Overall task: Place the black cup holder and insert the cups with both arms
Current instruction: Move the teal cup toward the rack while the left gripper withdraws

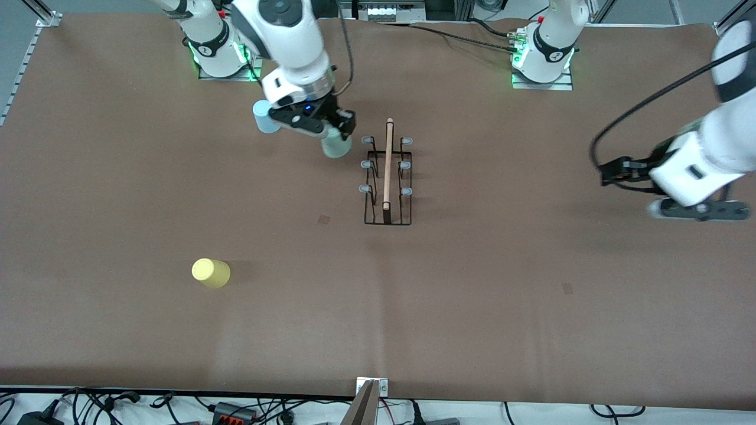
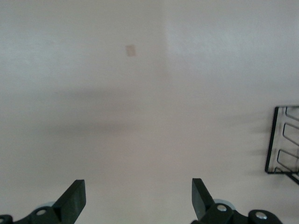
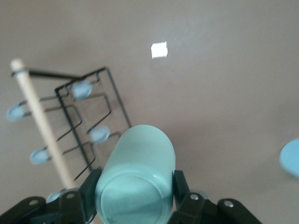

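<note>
The black cup holder (image 1: 388, 177) stands upright mid-table, its wooden rod (image 1: 388, 165) on top and its pale-blue-tipped pegs bare. My right gripper (image 1: 331, 133) hangs beside the holder's end toward the arm bases, shut on the pale green cup (image 1: 336, 146). In the right wrist view that cup (image 3: 138, 177) sits between the fingers (image 3: 181, 186), with the holder (image 3: 88, 121) close by. A light blue cup (image 1: 264, 117) stands on the table, partly hidden by the right hand. The yellow cup (image 1: 211, 273) stands nearer the front camera. My left gripper (image 1: 700, 211) is open and holds nothing, over bare table at the left arm's end; its fingers (image 2: 74, 198) are spread wide.
The table is covered in brown paper with small marks (image 1: 324, 219) (image 1: 567, 288). Both arm bases (image 1: 542, 59) (image 1: 221, 56) stand along the edge farthest from the front camera. Cables and plugs (image 1: 236, 410) lie along the front edge. The holder's corner (image 2: 282, 140) shows in the left wrist view.
</note>
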Robot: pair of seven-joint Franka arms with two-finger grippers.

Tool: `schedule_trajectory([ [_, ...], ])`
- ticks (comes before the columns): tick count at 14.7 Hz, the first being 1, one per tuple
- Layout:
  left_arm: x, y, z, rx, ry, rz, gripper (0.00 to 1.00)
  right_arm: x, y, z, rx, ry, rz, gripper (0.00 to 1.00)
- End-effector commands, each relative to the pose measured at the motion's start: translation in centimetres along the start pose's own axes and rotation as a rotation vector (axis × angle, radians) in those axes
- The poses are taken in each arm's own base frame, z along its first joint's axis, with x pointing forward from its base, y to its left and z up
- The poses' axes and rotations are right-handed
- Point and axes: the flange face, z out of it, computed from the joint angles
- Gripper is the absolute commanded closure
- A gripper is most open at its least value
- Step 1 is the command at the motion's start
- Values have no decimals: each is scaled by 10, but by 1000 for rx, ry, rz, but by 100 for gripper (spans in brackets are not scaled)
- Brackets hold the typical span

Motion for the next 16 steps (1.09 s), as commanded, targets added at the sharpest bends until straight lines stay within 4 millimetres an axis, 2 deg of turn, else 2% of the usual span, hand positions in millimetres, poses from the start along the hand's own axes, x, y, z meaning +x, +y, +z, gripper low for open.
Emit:
schedule_trajectory([
  [1, -48, -16, -9, -41, 55, 29, 0, -33, -28, 8, 0, -31, 57, 76],
  [4, -69, -29, -3, 2, 143, 76, 0, -53, -37, 23, -7, -42, 46, 76],
  [6, -87, -28, -7, 24, 189, 85, 0, -60, -39, 33, -17, -48, 29, 76],
  [9, -82, -28, 8, 29, 112, 83, 0, -58, -40, 46, -25, -34, 11, 76],
  [13, -74, -18, -8, 67, 141, 106, 0, -54, -43, 55, -11, -27, 6, 76],
  [16, -70, -18, -9, 68, 133, 109, 0, -53, -42, 58, -13, -29, 7, 76],
])
